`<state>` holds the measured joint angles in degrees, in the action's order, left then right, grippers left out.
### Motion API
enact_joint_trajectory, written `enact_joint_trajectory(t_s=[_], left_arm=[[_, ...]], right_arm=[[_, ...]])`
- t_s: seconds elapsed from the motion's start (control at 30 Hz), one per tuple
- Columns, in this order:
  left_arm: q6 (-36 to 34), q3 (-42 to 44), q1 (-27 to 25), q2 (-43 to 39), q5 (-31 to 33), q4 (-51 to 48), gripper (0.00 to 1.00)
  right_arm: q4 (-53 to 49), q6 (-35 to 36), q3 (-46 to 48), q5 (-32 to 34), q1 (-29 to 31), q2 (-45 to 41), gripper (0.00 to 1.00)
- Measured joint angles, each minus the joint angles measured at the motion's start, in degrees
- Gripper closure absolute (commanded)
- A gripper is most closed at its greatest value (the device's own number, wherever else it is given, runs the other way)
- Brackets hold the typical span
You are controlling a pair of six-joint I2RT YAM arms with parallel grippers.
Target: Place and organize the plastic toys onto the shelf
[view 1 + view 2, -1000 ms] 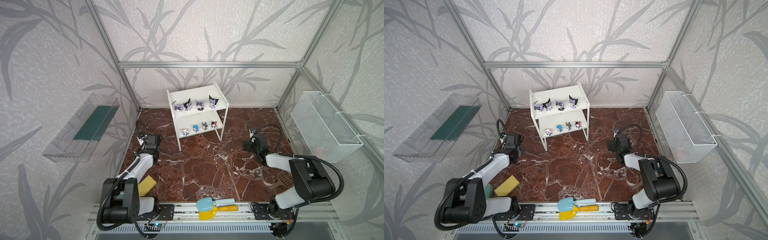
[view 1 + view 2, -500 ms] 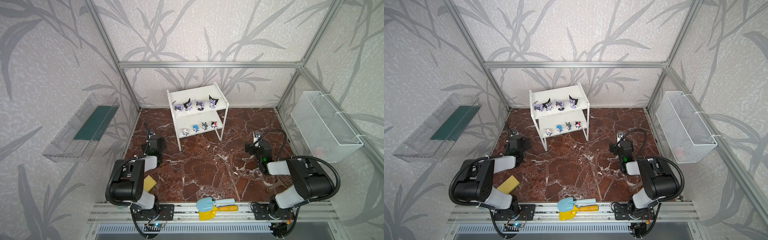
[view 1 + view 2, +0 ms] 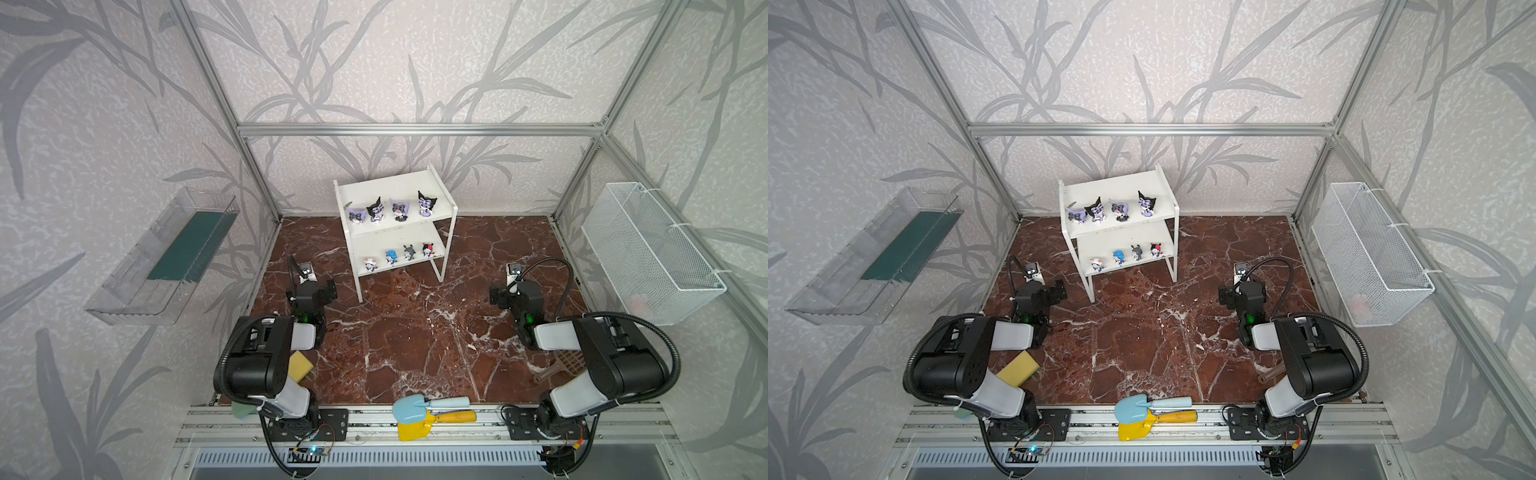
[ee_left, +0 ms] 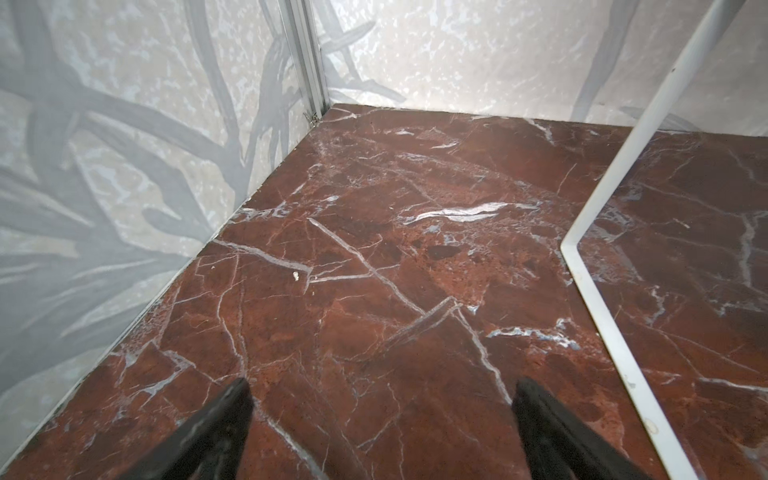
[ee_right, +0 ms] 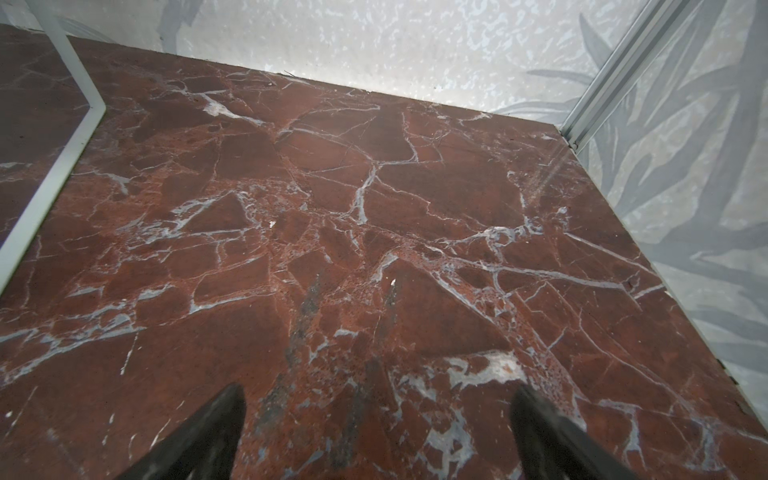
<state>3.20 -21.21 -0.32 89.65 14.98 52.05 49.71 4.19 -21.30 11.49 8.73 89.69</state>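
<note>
near us both arms have folded back; our left hand [image 4: 380, 397] and right hand [image 5: 376, 399] hang open, empty, over the tabletop [image 3: 415, 332]. farther off, all eight plastic toys [image 3: 400, 210] stand in rows on the shelf [image 3: 440, 195]; we judge the task finished.

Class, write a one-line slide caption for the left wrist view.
Open, empty left gripper above the red marble floor, beside a thin white leg of the shelf.

**Q:** Top views?
**A:** Both high at the front, far off, facing down and rearward; they share the whole marble floor [image 3: 415, 332] and shelf [image 3: 390, 185].
**Q:** Wrist views?
**A:** Each close above the floor, facing forward past the left fingers [image 4: 208, 432] or right fingers [image 5: 199, 436].
</note>
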Motion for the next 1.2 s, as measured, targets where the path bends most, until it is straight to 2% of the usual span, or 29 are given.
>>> enact_joint_trajectory(t_s=[0.57,1.2], left_arm=[[-0.24,0.00,0.00,0.13,-0.39,1.60,0.01],[-0.24,0.00,0.00,0.13,-0.57,1.62,0.01]], right_arm=[[-0.07,-0.02,-0.11,-0.09,-0.02,0.00,0.01],[-0.72,-0.07,-0.50,-3.19,-1.31,0.00,0.01]])
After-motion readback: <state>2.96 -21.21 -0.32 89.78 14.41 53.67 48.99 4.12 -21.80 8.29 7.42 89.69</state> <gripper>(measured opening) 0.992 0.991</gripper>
